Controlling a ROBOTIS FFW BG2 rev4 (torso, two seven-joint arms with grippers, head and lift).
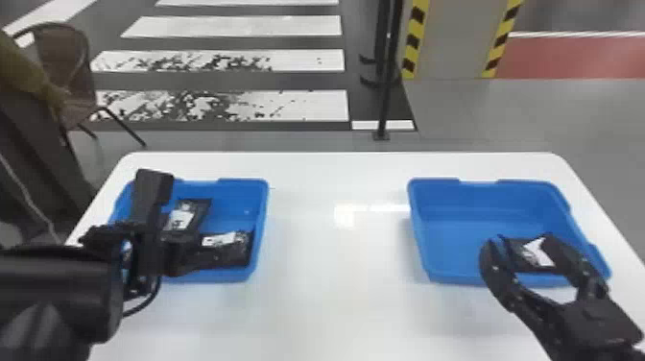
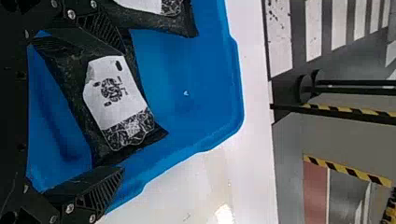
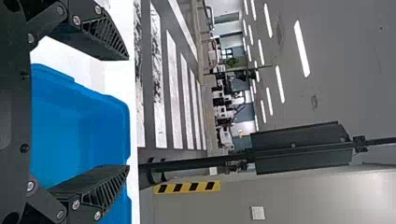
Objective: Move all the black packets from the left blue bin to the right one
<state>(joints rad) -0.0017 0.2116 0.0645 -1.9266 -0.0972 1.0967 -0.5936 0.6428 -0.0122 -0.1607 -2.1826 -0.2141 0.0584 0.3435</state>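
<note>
Has left gripper [image 1: 180, 252] low over left blue bin [image 1: 261, 211], around a black packet.
Has left fingers wide apart, astride that packet [image 2: 116, 93] in left blue bin, with no grip to be seen on it; also lies in left blue bin, on its far side: second packet [image 1: 197, 213]. Has right gripper [image 1: 523, 239] well to right of left blue bin, above right blue bin [image 1: 444, 230], with fingers wide open and nothing between pads; lies beneath, in right blue bin: another packet [image 1: 538, 252].
</note>
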